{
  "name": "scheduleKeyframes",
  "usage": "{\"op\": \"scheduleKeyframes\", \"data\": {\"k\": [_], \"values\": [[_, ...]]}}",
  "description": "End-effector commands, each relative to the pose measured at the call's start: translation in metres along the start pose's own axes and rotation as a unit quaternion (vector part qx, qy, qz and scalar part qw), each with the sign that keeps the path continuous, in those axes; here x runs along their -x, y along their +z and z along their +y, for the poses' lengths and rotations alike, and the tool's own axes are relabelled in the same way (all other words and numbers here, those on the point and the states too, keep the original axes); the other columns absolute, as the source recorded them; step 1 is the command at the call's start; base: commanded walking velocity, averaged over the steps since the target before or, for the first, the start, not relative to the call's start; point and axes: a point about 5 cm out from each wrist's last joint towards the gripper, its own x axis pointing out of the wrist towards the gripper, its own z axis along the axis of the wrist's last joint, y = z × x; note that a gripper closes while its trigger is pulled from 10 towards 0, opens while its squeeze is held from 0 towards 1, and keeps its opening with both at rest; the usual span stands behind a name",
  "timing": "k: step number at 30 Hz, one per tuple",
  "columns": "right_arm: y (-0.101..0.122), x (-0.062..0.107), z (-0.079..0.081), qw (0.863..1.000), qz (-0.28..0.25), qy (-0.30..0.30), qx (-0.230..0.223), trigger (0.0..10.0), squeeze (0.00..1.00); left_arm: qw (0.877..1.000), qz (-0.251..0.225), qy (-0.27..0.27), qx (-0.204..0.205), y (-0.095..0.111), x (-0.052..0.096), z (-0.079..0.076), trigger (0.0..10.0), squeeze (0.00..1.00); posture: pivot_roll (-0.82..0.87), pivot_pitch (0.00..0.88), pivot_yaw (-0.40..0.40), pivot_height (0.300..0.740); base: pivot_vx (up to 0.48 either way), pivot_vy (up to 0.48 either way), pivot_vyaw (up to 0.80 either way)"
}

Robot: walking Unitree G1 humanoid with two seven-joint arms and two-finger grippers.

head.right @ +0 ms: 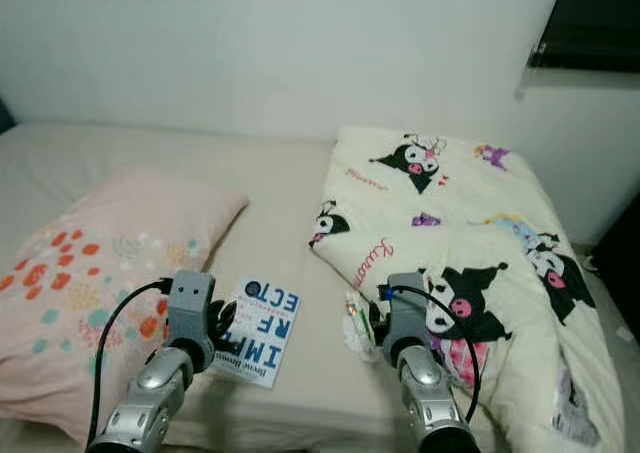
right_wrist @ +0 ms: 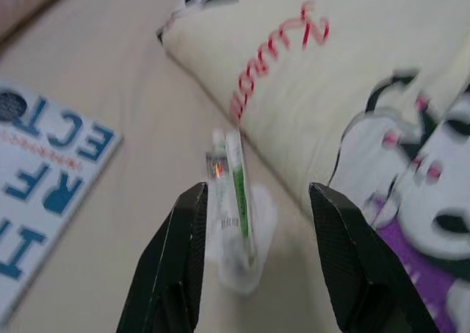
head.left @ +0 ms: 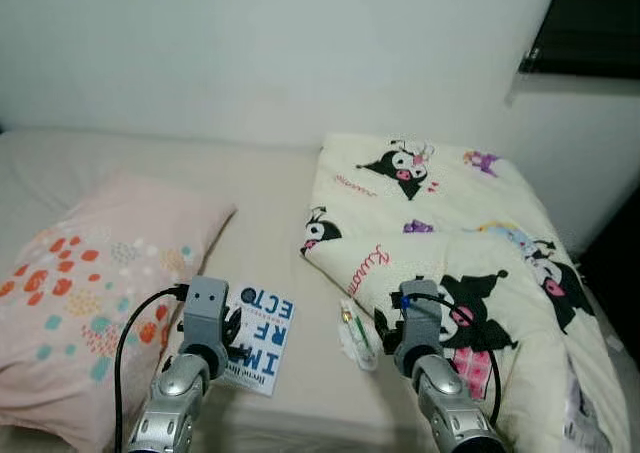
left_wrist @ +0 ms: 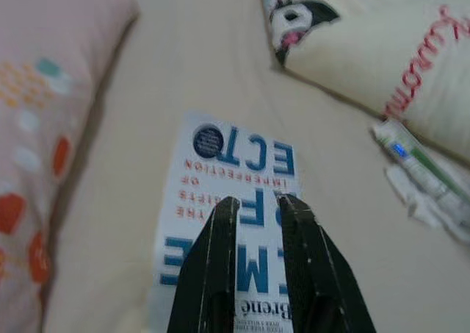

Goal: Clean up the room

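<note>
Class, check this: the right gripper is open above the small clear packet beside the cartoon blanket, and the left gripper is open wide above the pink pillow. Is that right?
One error: the left gripper is over the white book, fingers nearly together, not the pillow, as the left wrist view shows. The right gripper is indeed open above the packet beside the blanket.

Both silver arms reach forward from the lower edge of the head view, wrists level, each with a black cable looping off the wrist block.

Left gripper [left_wrist: 255, 209]: at about 7 o'clock in the head view, pointing toward 12. Fingers [left_wrist: 213, 267] nearly together, only a thin slit between the tips.

Right gripper [right_wrist: 257, 197]: at about 5 o'clock in the head view, pointing toward 12. Fingers [right_wrist: 180, 252] spread wide, tips well apart.
</note>
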Motion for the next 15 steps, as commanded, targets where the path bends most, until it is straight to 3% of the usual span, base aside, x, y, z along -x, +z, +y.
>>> {"op": "scheduleKeyframes", "data": {"k": [1,15], "values": [[-0.0066,0.0018,0.0022,1.000,0.015,0.002,-0.004,10.0,0.00,1.000,0.009,-0.003,-0.008,-0.0034,0.0024,0.0013,10.0,0.00,0.01,0.086,-0.010,0.625,0.000,0.000,0.00],[-0.0089,0.0033,0.0045,1.000,0.017,0.006,-0.008,10.0,0.00,1.000,0.009,-0.016,-0.010,-0.0025,0.0029,-0.0006,10.0,0.00,0.01,0.070,-0.007,0.625,0.000,0.000,0.00]]}}
